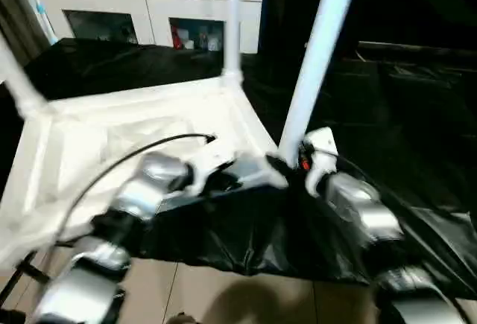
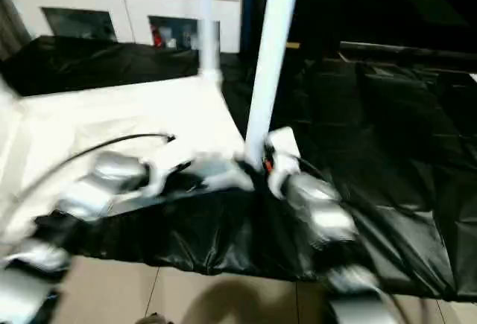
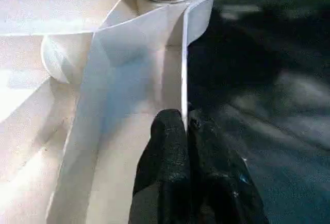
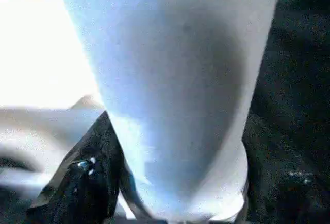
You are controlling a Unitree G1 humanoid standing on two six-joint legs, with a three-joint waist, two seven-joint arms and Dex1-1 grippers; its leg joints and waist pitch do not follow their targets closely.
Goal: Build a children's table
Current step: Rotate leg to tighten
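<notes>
on the left, lying upside down on a black sheet (image 1: 387, 115), the white table top (image 1: 112, 145), ribbed underside facing up. at its far left corner one leg (image 1: 16, 78) leaning out toward the picture edge; at the far right corner a second leg (image 1: 232, 18) standing upright in its socket. behind it, a white cabinet (image 1: 149, 7) with glass doors.

reaching over the near part of the top, the left gripper (image 3: 184, 131). seen from the left wrist: both black fingers (image 3: 165, 152) pressed together on the thin rim wall of the table top, one finger on the inner side and one on the outer side, pinching the rim between them. just beyond the fingertips along the same rim, the near right corner socket, with the round base of a leg sitting in it.

further right, at that near right corner, a third leg (image 1: 317, 56) rising steeply and tilted a little to the right at the top. at its lower end, touching it, the right gripper (image 1: 292, 166). from the right wrist: one black finger (image 4: 85, 183) lying against the side of the leg near its base, the leg just beside it and very close to the camera; second finger on the other side of the leg, so the leg is clamped between them.

under the near edge of the sheet, a beige tile floor (image 1: 223, 294).
</notes>
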